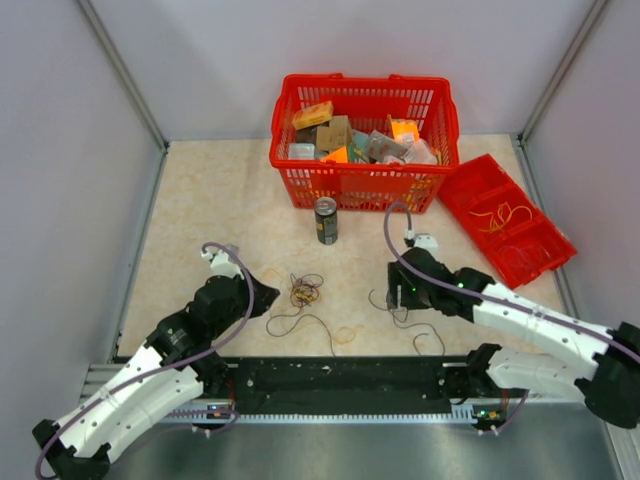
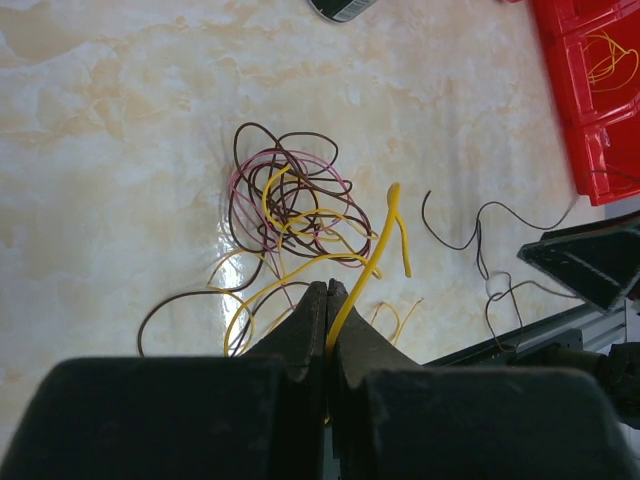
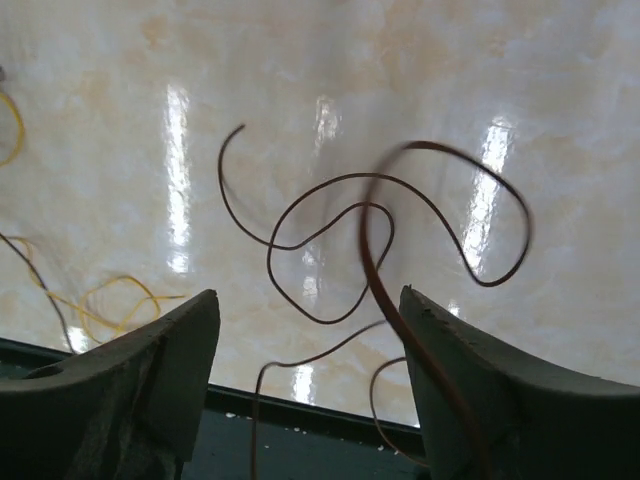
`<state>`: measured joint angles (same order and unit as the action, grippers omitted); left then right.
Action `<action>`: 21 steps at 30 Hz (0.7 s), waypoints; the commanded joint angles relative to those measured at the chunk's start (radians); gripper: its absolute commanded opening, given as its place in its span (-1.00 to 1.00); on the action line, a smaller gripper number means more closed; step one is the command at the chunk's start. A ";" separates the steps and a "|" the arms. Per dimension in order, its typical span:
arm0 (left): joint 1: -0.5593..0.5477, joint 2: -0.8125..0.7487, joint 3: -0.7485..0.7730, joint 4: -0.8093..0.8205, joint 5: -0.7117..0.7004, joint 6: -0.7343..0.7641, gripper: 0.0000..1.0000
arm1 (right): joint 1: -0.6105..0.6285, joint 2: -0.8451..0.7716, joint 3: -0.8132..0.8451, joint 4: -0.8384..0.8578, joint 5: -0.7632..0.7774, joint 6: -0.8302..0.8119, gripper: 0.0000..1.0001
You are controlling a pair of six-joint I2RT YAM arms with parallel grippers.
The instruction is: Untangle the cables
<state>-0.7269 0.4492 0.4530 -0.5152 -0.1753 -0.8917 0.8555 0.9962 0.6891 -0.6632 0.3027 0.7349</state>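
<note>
**Left jaws on a yellow strand, right jaws wide**

I could read no writing anywhere: the label on the dark can (image 1: 326,220) was too small to make out, and so were the packets in the red basket (image 1: 365,80).

The left gripper (image 2: 328,300) had its jaws pressed together, pinching a yellow cable (image 2: 375,255) that rose from between the tips and curved towards the knot. The main knot of cables (image 2: 290,210), dark brown, pink and yellow loops, lay on the table (image 1: 210,200) just ahead of that gripper, in front of the can.

The right gripper (image 3: 310,300) stood with jaws spread wide, holding nothing. A dark cable (image 3: 330,240) curled loose on the table between them, and one blurred strand ran close along the right-hand finger; I could not tell whether it touched. A few yellow strands lay in the red tray (image 1: 480,180).
</note>
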 commanded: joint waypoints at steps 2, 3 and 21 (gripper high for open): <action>0.004 0.017 -0.004 0.067 0.025 0.008 -1.00 | 0.019 0.117 0.015 0.042 -0.148 -0.084 0.71; 0.004 0.023 -0.004 0.078 0.037 0.017 -0.96 | 0.030 0.104 0.006 0.059 -0.158 -0.091 0.80; 0.004 0.097 -0.014 0.198 0.220 0.073 0.38 | -0.123 0.007 -0.003 0.059 0.027 -0.094 0.98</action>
<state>-0.7269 0.5545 0.4469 -0.3687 0.0124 -0.8349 0.8288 0.9619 0.6556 -0.6205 0.1413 0.6724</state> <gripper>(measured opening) 0.688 0.989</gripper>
